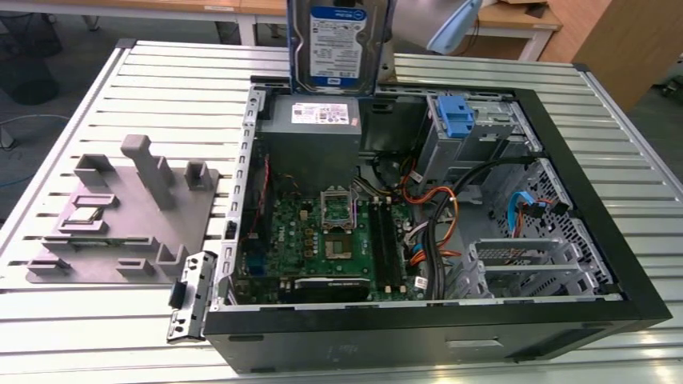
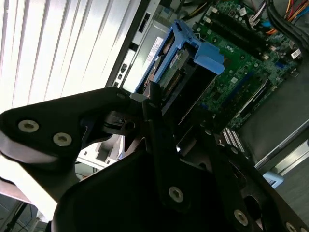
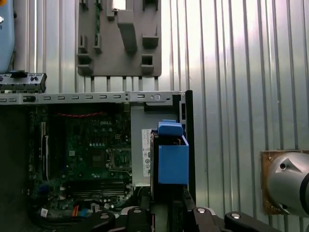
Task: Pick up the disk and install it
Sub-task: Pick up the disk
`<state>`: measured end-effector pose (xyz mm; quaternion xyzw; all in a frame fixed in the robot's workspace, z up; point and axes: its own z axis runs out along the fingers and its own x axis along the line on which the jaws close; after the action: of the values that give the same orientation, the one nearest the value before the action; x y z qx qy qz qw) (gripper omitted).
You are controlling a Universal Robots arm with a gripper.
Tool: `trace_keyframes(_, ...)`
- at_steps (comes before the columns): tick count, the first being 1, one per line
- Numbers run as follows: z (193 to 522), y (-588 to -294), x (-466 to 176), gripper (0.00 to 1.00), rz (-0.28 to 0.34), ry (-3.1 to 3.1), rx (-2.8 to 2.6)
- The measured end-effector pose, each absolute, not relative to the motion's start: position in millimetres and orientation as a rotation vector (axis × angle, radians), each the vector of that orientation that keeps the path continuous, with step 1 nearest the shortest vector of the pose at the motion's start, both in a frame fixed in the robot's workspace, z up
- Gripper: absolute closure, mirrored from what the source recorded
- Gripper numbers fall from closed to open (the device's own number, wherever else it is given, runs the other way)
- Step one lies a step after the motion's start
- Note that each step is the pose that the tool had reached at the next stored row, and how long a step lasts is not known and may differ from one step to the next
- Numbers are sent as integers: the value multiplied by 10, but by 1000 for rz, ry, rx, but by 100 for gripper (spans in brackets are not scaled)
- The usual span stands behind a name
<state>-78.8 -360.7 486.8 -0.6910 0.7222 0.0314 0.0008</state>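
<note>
Hanging upright over the far edge of the open PC case (image 1: 597, 264), the disk (image 1: 339, 44) is a flat silver-grey metal slab w/ a glossy white-and-blue label facing the exterior view. It sits in the air just above the grey sheet-metal PSU box (image 1: 320, 132), which carries a white sticker.

In the second wrist view the disk (image 2: 166, 60) shows its blue plastic rails, smooth and slightly shiny, w/ a blunt blue tab at one end. The gripper (image 2: 166, 108) is matte black, angular, studded w/ bright screw heads. Its jaws are clamped on the disk: one narrow black finger (image 2: 153, 94) lies flat against the blue rail, and the drive's body runs down btwn the two sides. In the first wrist view the disk (image 3: 171, 159) is seen end-on, a boxy blue block directly over the PSU and the case's side wall.

Inside the case: a green mobo (image 1: 320, 240) w/ dark slots, plus a tangle of black and orange cables (image 1: 449, 200). A short, blocky blue plastic latch (image 1: 453, 116) stands on the drive cage, to the exterior view's right of the PSU box and well below the disk.

The case lies on its side on a ribbed, brushed-metal slat table (image 1: 181, 88). At the exterior view's left of it rests a matte grey fixture plate (image 1: 192, 216) w/ square posts & blocks rising from it.
</note>
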Motion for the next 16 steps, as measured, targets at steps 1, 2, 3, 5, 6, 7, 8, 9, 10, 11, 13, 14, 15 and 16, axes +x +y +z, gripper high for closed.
trace_keyframes(1,4867,-3608,-740,65,99,2267,-2170)
trace_keyframes(2,4867,-3608,-698,65,99,2268,-2170)
trace_keyframes(3,4867,-3608,-659,65,99,2268,-2170)
trace_keyframes(5,4866,-3608,-581,65,99,2267,-2170)
trace_keyframes(6,4866,-3608,-547,65,99,2268,-2170)
trace_keyframes(7,4866,-3608,-515,65,99,2268,-2170)
trace_keyframes(8,4866,-3608,-485,65,99,2268,-2170)
trace_keyframes(9,4867,-3608,-457,65,99,2268,-2170)
trace_keyframes(10,4866,-3608,-432,65,99,2268,-2170)
trace_keyframes(11,4866,-3608,-408,65,99,2268,-2170)
trace_keyframes(13,4865,-3608,-367,65,99,2268,-2170)
trace_keyframes(14,4864,-3608,-353,65,99,2267,-2170)
trace_keyframes(15,4864,-3608,-345,65,99,2267,-2170)
trace_keyframes(16,4864,-3608,-342,65,99,2267,-2170)
